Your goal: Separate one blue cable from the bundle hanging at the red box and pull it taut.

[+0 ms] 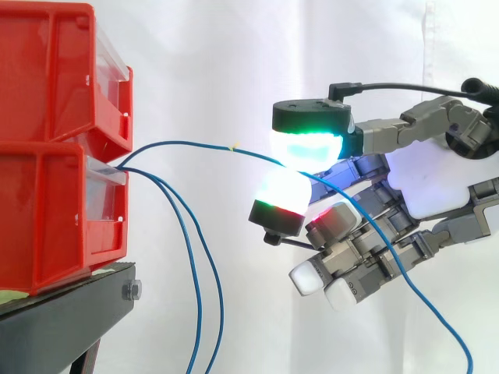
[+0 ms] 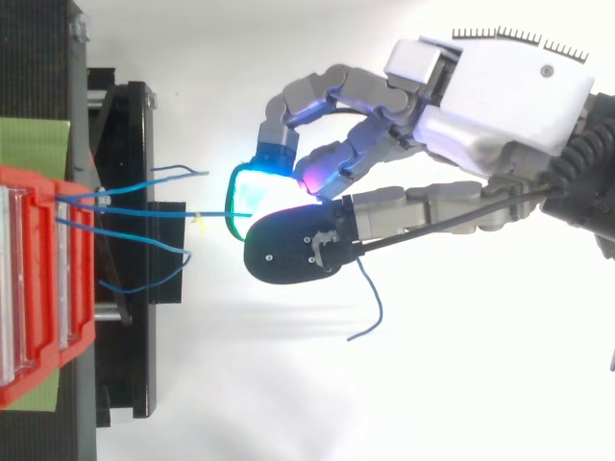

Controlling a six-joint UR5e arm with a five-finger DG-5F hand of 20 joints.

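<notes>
**One blue cable pinched in the hand beside the red bins**

In the side view, one blue cable [image 1: 195,142] is seen leaving the gap between the two stacked red bins [image 1: 54,210] at nine o'clock. It is carried in a shallow arc toward three o'clock and is pinched there between two glowing pads [image 1: 306,144] of the hand [image 1: 425,183]. The hand is thus closed on the cable, with its remaining fingers curled below the pinch. A small yellow tag [image 1: 234,146] is borne on the cable about midway between the bins and the pads. Past the pinch, the cable's free end is let fall toward five o'clock, down to the lower edge.

In the top view the same cable is shown as a straight line from the bins at nine o'clock to the pads near the centre. Its tail is curled out at six o'clock of the hand.

Two loose cables [image 1: 191,296] are hung from the same gap toward six o'clock, well apart from the hand. The bins are carried on a black stand [image 1: 62,319] at seven o'clock, and a white curtain [image 1: 234,62] is spread behind everything.
</notes>
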